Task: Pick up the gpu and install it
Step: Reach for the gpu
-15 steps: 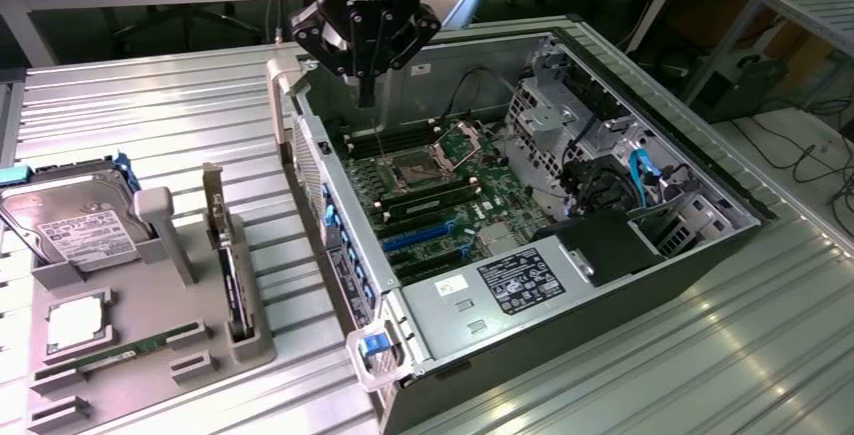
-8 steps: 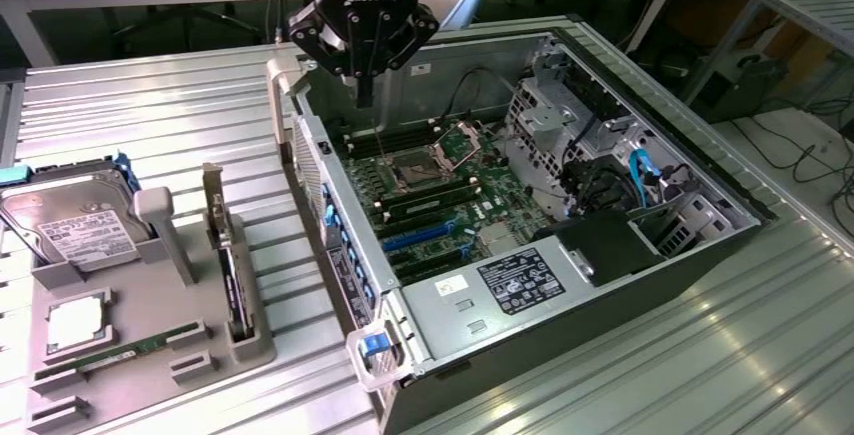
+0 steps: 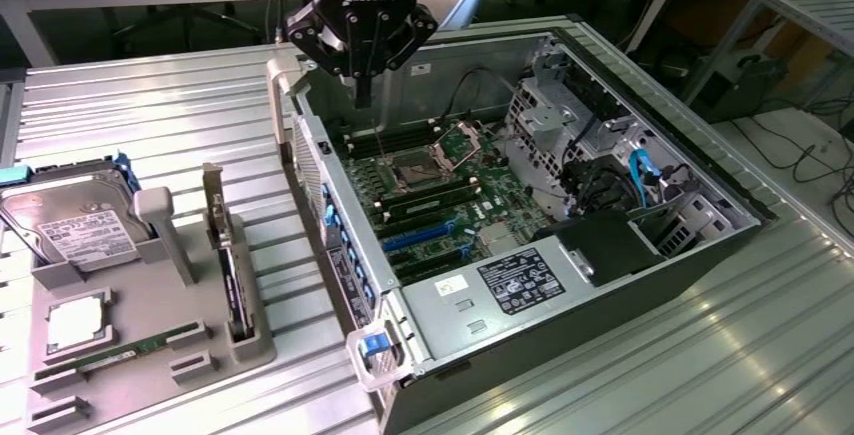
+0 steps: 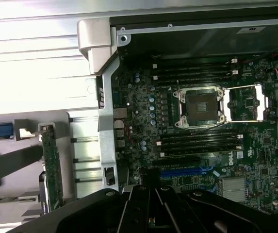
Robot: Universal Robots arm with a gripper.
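One gpu (image 3: 230,270) upright in tray (image 3: 134,395), well apart from gripper (image 3: 362,93).

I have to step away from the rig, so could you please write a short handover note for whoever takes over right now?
Gripper: shut, empty, above the open computer case.
gpu: standing on edge in the grey holder at the exterior view's left, untouched.
Done: nothing yet.
Left: the gpu is not yet picked up or installed.
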